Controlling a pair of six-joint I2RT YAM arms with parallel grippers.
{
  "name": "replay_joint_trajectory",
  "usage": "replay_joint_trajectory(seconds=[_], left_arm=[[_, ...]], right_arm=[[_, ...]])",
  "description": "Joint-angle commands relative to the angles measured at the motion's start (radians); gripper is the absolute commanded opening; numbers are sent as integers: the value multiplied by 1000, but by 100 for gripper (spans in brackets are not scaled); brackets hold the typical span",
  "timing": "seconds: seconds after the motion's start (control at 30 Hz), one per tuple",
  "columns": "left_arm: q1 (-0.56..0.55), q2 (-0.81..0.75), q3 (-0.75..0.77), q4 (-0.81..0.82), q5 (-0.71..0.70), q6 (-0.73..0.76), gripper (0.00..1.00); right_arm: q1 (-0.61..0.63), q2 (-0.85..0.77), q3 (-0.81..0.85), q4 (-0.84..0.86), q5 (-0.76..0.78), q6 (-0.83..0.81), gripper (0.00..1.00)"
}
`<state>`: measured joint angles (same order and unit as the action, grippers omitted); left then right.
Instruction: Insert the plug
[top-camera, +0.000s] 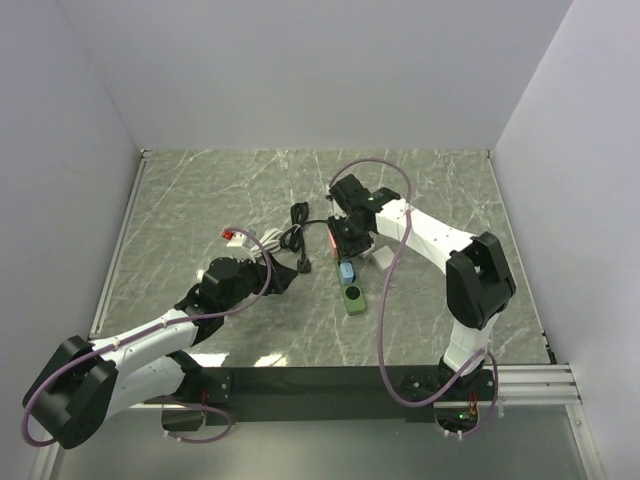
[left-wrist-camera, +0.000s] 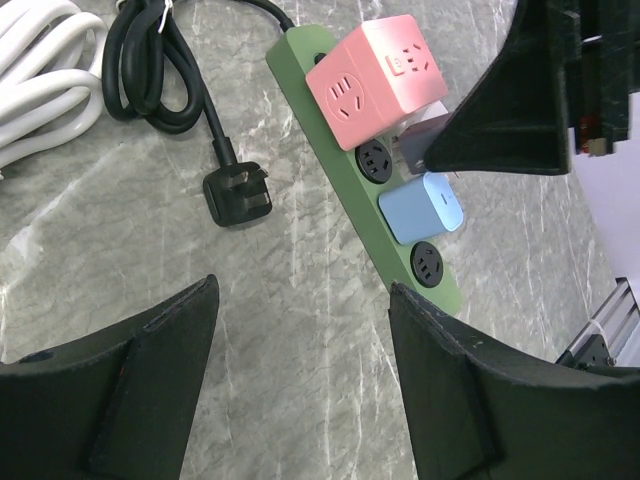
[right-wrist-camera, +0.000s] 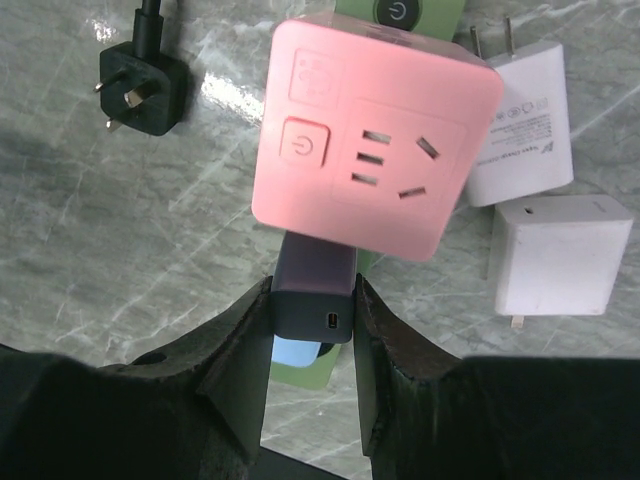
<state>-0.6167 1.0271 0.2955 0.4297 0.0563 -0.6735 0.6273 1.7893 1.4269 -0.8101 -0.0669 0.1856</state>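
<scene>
Right gripper (right-wrist-camera: 313, 300) pinches a dark grey charger (right-wrist-camera: 315, 265), wrist pointing down over the green power strip (left-wrist-camera: 345, 180), pink cube socket (right-wrist-camera: 375, 140) just ahead, blue adapter (left-wrist-camera: 420, 205) just behind. Such crowding could skew the prongs off their slots. Left gripper (left-wrist-camera: 300, 335) hovers low, jaws spread, empty.

plain white walls (top-camera: 300, 70) enclose a grey-green marbled table (top-camera: 200, 190) under even light.

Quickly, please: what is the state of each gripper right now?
Left gripper: open, holding nothing.
Right gripper: closed on the dark adapter.
</scene>
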Motion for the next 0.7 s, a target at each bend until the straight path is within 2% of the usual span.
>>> replay_joint_trajectory(seconds=[0.0,0.67], left_arm=[[3,-15,-10,47,11,8,75],[3,-50,-21,44,-4,18,75]], right_arm=[[23,33,40,-1,3,8,0],[37,74,63,-43,26,-8,0]])
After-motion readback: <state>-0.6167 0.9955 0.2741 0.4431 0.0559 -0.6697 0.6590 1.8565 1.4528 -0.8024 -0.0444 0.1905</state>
